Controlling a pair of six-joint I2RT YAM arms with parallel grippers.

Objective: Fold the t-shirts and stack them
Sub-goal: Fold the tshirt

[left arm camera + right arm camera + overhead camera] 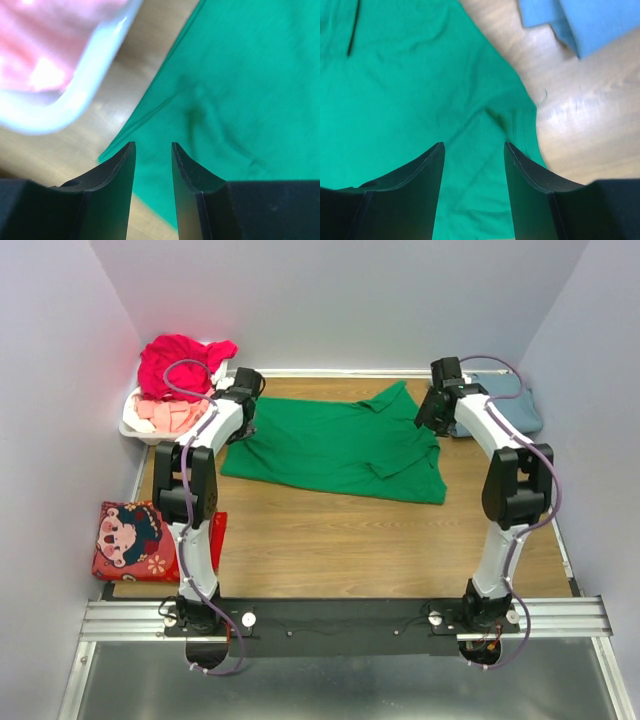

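one green t-shirt [340, 445] lies spread flat in the middle of the wooden table [330, 540]. one blue-grey t-shirt [508, 405] sits folded at the far right corner. one white basket [133, 427] at the far left holds one magenta-red t-shirt [178, 360] heaped on top and pale pink cloth [168, 416] beneath it; how many pink pieces, i cannot tell. the left gripper [153, 145] hangs over the green t-shirt's left edge beside the basket, jaws partly apart, gripping nothing. the right gripper [474, 145] hangs over its right edge near the blue-grey t-shirt, jaws also parted, gripping nothing. one printed red cushion [128, 538] lies at the near left.
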